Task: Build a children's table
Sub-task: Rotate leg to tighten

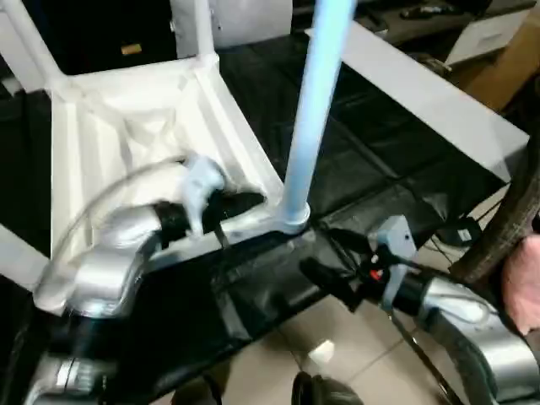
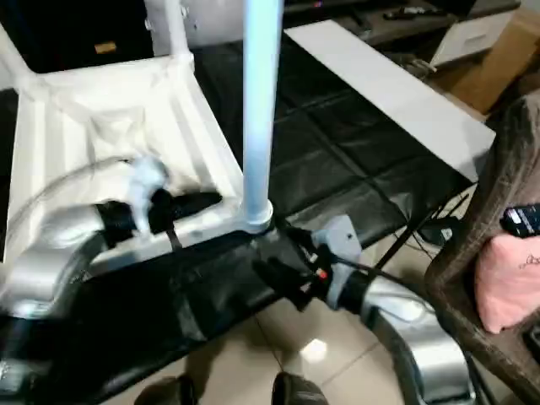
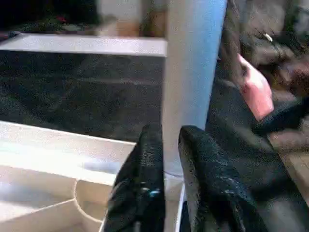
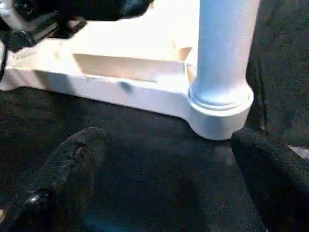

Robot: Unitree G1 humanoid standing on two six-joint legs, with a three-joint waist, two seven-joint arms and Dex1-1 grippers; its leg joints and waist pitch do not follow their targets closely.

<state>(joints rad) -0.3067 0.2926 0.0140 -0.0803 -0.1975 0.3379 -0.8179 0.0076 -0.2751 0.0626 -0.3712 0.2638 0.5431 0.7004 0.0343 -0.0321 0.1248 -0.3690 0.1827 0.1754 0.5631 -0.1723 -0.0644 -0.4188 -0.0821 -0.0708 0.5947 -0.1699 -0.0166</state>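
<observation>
The children's table lies upside down on a black mat, its white top (image 1: 84,143) showing the ribbed underside. One white leg (image 1: 312,110) stands upright in the near corner socket (image 1: 294,218). Another leg (image 1: 202,25) rises at the far corner and a third (image 1: 25,42) at the far left. My left gripper (image 1: 246,202) moves above the rim just beside that socket, its fingers (image 3: 149,164) a narrow gap apart with nothing between them. My right gripper (image 1: 325,274) hovers over the mat just outside the same corner, its fingers (image 4: 72,154) spread wide and empty.
A long white board (image 1: 439,93) lies on the mat at the back right, with a cardboard box (image 1: 506,59) beyond it. The mat's edge drops to a tiled floor (image 1: 337,337). A brown curved frame (image 2: 498,169) with something pink (image 2: 506,287) stands at the right; cables (image 1: 456,232) trail there.
</observation>
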